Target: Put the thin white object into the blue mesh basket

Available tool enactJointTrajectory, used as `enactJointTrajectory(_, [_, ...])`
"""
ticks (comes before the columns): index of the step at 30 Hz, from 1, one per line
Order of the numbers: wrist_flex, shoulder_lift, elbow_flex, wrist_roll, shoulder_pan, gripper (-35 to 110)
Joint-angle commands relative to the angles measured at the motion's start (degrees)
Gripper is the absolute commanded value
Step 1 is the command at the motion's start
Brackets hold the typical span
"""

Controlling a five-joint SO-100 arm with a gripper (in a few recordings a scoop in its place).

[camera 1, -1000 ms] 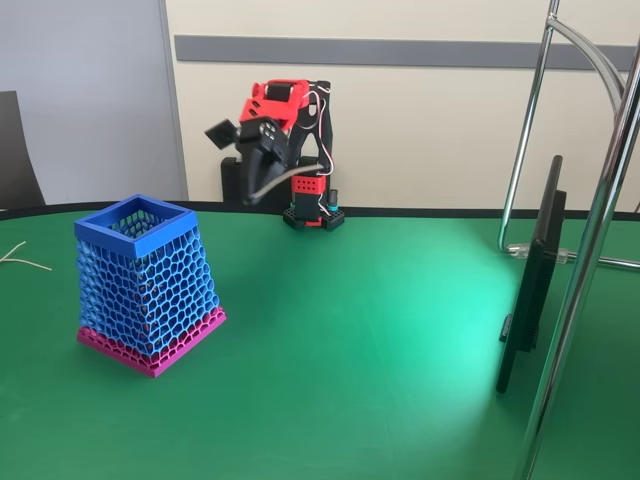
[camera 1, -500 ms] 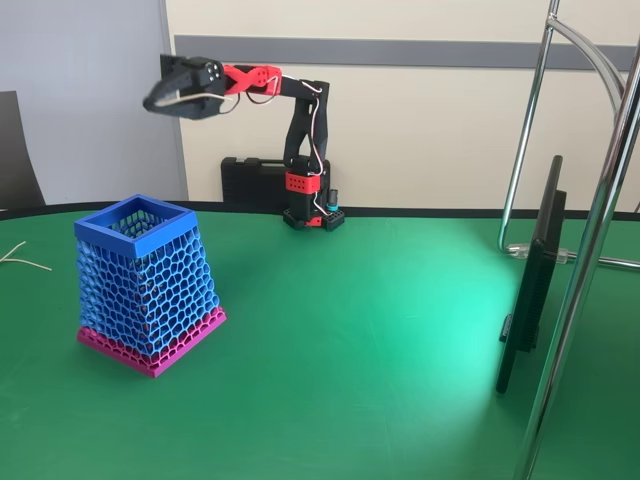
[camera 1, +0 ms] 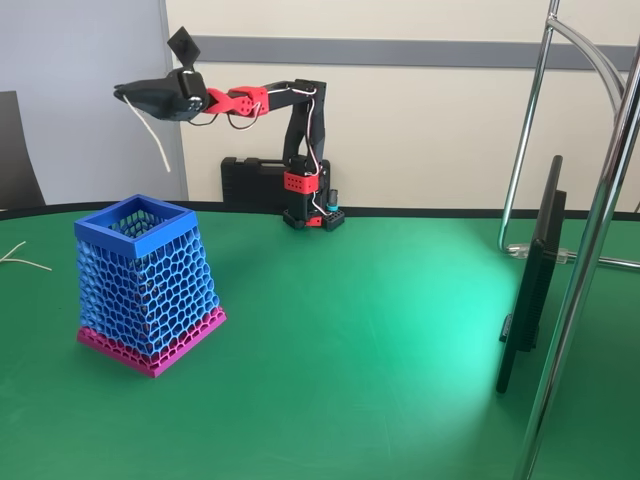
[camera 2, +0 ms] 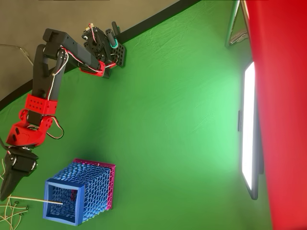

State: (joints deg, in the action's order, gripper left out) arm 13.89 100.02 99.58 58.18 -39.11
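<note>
We are holding the thin white object [camera 1: 152, 133], gripper [camera 1: 128, 95] clamped, upper left; centring over the blue mesh basket [camera 1: 148, 222] before releasing.

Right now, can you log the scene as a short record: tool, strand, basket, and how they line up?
tool: raised in the air, shut on the strand
strand: thin, white, hanging down from the tool in the fixed view
basket: blue mesh, magenta base, upright on the green table
alignment: in the overhead view the strand's free end lies over the basket's opening
strand in basket: not yet
</note>
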Motion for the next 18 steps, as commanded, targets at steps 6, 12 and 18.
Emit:
enactJointTrajectory(6, [-4.66, -0.97, -4.66, 8.00, -2.90, 0])
enactJointTrajectory(12, [-4.66, -1.58, -1.85, 9.58, -3.52, 4])
enactJointTrajectory(18, [-4.66, -6.06, -3.34, 10.37, -3.52, 5])
